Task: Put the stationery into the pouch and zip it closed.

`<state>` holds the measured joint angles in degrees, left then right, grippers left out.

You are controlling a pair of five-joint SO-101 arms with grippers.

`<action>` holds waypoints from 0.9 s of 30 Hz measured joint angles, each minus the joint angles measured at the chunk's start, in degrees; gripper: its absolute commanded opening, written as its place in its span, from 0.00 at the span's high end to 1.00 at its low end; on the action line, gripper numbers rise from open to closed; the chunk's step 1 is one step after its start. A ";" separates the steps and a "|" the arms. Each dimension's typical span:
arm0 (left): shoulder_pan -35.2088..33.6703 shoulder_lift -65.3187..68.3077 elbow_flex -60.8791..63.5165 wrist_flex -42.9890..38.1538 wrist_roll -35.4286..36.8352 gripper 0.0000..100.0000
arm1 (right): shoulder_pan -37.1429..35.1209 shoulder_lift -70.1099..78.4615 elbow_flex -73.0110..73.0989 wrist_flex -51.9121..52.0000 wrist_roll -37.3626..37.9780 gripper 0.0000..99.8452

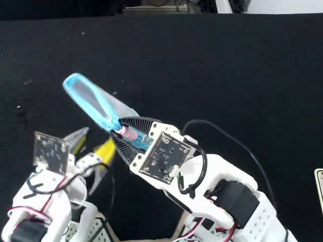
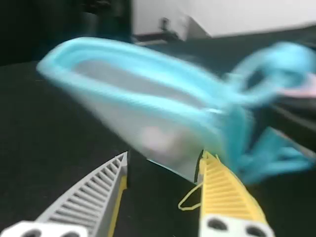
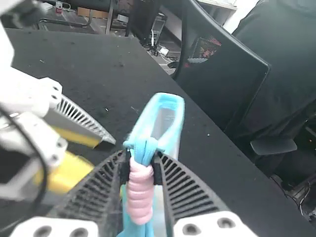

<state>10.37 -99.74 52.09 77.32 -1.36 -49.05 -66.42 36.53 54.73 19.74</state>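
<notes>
A translucent pouch [image 1: 93, 101] with a light-blue rim hangs tilted above the black table. My right gripper [image 1: 125, 134], with black ribbed fingers, is shut on the pouch's blue strap and pink coil [image 3: 139, 190] at one end. In the right wrist view the pouch [image 3: 165, 116] sticks out beyond the fingertips [image 3: 140, 160]. My left gripper [image 1: 93, 142] stands open just below the pouch, with one grey finger [image 2: 96, 197] and one yellow finger [image 2: 224, 197]. The pouch [image 2: 148, 106] hangs just beyond the left gripper [image 2: 163, 163]. Whether the zip is closed is not clear.
The black tabletop [image 1: 227, 70] stretches away behind and to the right of the arms. A pale object [image 1: 319, 184] sits at the right edge. A dark chair [image 3: 222, 74] stands past the table's edge.
</notes>
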 measured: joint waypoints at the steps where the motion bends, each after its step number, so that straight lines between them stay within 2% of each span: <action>1: 2.37 0.00 -0.70 1.14 0.00 0.76 | 0.00 0.00 0.00 0.00 0.00 0.99; 4: 7.47 0.00 -1.23 2.81 0.00 0.76 | 0.00 0.00 0.00 0.00 0.00 0.99; 7: 9.58 0.00 -1.23 3.08 -0.09 0.76 | -0.09 0.00 0.00 0.00 0.00 0.99; 19: 10.02 0.00 -1.23 3.08 -0.09 0.76 | -0.09 0.00 0.00 0.00 0.00 0.99; 27: -1.41 0.00 -1.23 1.93 -0.09 0.76 | -0.09 0.00 0.00 0.00 0.18 0.99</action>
<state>8.97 -99.74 50.86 79.25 -1.45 -49.14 -66.42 36.53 54.73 19.91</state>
